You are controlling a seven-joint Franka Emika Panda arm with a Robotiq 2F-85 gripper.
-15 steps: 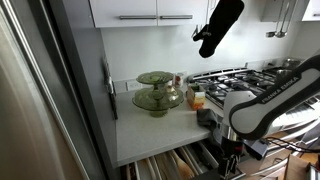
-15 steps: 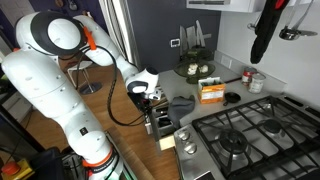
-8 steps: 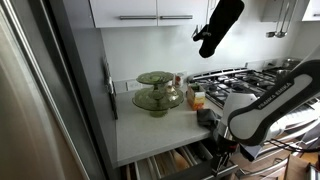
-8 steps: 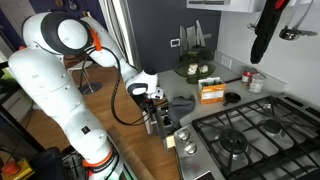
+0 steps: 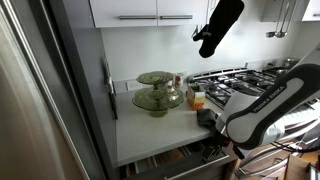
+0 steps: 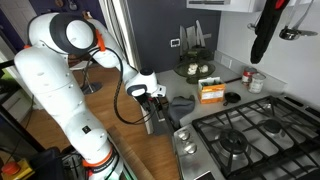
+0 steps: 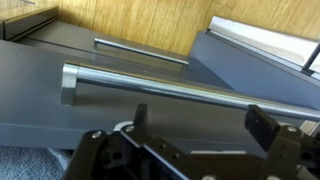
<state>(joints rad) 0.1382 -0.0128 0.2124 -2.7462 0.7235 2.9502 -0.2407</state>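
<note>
In an exterior view, shows the gripper [image 5: 228,150] low at the lower right, level with the drawer [image 5: 175,160] that stands slightly out beneath the countertop [image 5: 150,135]; arm bent downward, presumably to bring the wrist square to the drawer front. In an exterior view, places the gripper [image 6: 156,100] near centre frame, against or just beside the drawer [image 6: 158,122] at the cabinet edge, left of the stove [image 6: 245,135]; contact not resolvable. In the wrist view, presents the bar handle [image 7: 170,88] of the drawer running across mid-frame, with the fingers [image 7: 139,118] spread wide at the bottom edge, released, grasping nothing. Sits just short of the bar, likely so that the open fingers can push the drawer shut. Higher in the frame, shows a second handle [image 7: 140,52] on a lower front, and wooden floor [image 7: 120,20] beyond.
</note>
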